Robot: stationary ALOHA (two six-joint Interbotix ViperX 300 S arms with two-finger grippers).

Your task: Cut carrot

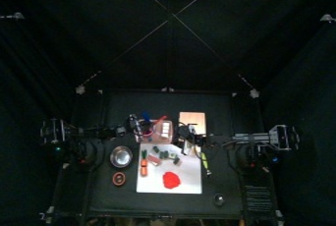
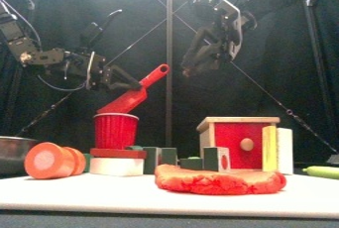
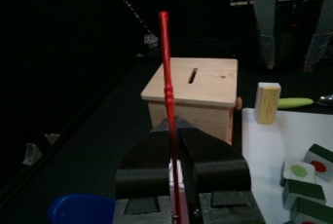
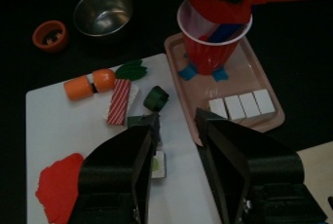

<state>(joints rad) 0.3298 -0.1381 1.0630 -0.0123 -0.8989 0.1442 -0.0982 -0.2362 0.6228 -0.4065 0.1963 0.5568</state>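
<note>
The toy carrot [image 4: 93, 82], orange with a green top [image 4: 130, 69], lies at the edge of the white cutting board [image 4: 78, 130]; in the front view the carrot [image 2: 54, 160] sits low at the left. My left gripper [image 3: 176, 145] is shut on a red toy spatula [image 3: 166, 67]. The spatula [image 2: 137, 93] slants upward above the red cup [image 2: 115, 130], clear of the carrot. High over the board, my right gripper [image 4: 176, 121] hangs open and empty, and the front view shows this gripper [image 2: 212, 42] well above everything.
A flat red dough lump [image 2: 219, 179] lies on the board's front. A wooden box [image 2: 239, 143] stands at the right, and green blocks [image 2: 157, 156] sit mid-board. The pink tray [image 4: 260, 80] holds the cup and white blocks. A metal bowl [image 4: 101, 9] and a small orange bowl [image 4: 53, 33] sit off the board.
</note>
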